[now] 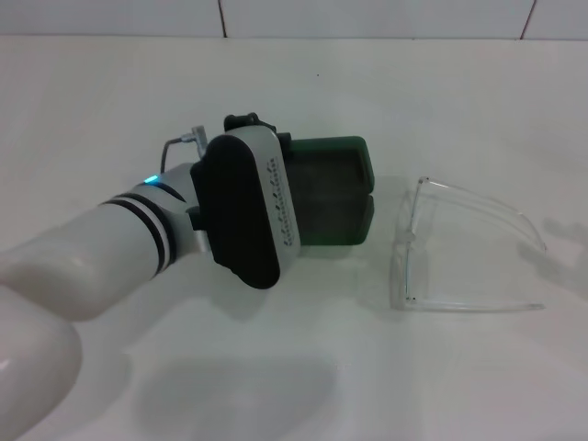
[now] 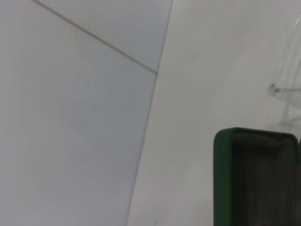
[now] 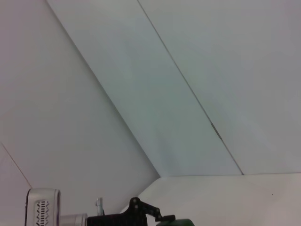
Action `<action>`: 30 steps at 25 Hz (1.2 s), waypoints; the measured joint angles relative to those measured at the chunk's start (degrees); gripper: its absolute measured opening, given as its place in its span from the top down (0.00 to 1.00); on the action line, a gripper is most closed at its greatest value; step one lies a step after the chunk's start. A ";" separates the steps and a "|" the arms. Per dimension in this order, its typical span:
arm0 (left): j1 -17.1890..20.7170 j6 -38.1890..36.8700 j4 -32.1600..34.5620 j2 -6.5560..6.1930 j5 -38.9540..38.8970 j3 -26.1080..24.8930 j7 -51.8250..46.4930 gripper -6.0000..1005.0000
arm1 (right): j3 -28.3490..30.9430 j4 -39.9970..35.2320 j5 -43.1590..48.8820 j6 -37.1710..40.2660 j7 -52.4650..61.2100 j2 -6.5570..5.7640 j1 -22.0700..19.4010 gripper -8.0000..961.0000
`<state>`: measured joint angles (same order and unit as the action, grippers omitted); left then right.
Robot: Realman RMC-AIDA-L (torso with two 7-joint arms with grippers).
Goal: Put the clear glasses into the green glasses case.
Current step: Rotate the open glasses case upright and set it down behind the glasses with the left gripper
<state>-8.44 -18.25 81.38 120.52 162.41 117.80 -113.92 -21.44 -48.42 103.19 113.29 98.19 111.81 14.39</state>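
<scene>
Green glasses case (image 1: 338, 191) lying open on white table (image 1: 294, 367), dark lining up, far half tilted up. Left gripper (image 1: 292, 188) down over the case's left part, wrist body covering that end; fingers hidden, spread impossible to tell. Clear glasses (image 1: 459, 248) just right of the case, resting on the table, arms unfolded, apart from the case. Right gripper nowhere in the head view. White wall (image 1: 294, 16) behind the case.
</scene>
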 joint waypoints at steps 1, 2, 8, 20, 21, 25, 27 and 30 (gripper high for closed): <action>0.03 0.01 -0.01 0.03 -0.01 0.25 -0.11 0.92 | -0.01 0.00 0.00 0.00 0.01 -0.03 0.02 0.32; 0.03 0.01 -0.05 0.08 -0.04 0.56 -0.22 0.92 | -0.05 0.00 -0.01 0.00 0.01 -0.04 0.03 0.32; 0.13 0.05 -0.14 0.17 -0.08 2.55 -0.40 0.92 | -0.21 0.11 0.04 0.19 -0.08 0.00 -0.06 0.32; -0.48 -0.80 0.61 -0.02 -0.07 2.54 -4.21 0.92 | 0.00 0.17 -0.01 1.67 -0.27 0.26 -0.78 0.32; -0.33 -0.97 0.93 -0.07 -0.07 2.51 -4.21 0.92 | 0.00 0.18 -0.01 1.74 -0.28 0.26 -0.80 0.32; -0.03 -1.35 1.38 -0.07 -0.07 2.20 -4.22 0.91 | 0.00 0.17 -0.01 2.16 -0.28 0.26 -0.79 0.32; 0.07 -1.52 1.57 -0.08 -0.07 2.19 -4.21 0.90 | 0.00 0.17 -0.01 2.19 -0.28 0.25 -0.82 0.33; 0.21 -3.04 2.41 -0.11 -0.07 2.17 -4.21 0.85 | 0.00 0.17 -0.02 2.25 -0.28 0.25 -0.89 0.33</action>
<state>-8.23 -21.28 83.79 120.41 162.33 119.97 -118.13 -21.44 -48.25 103.17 115.54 97.91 112.06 13.49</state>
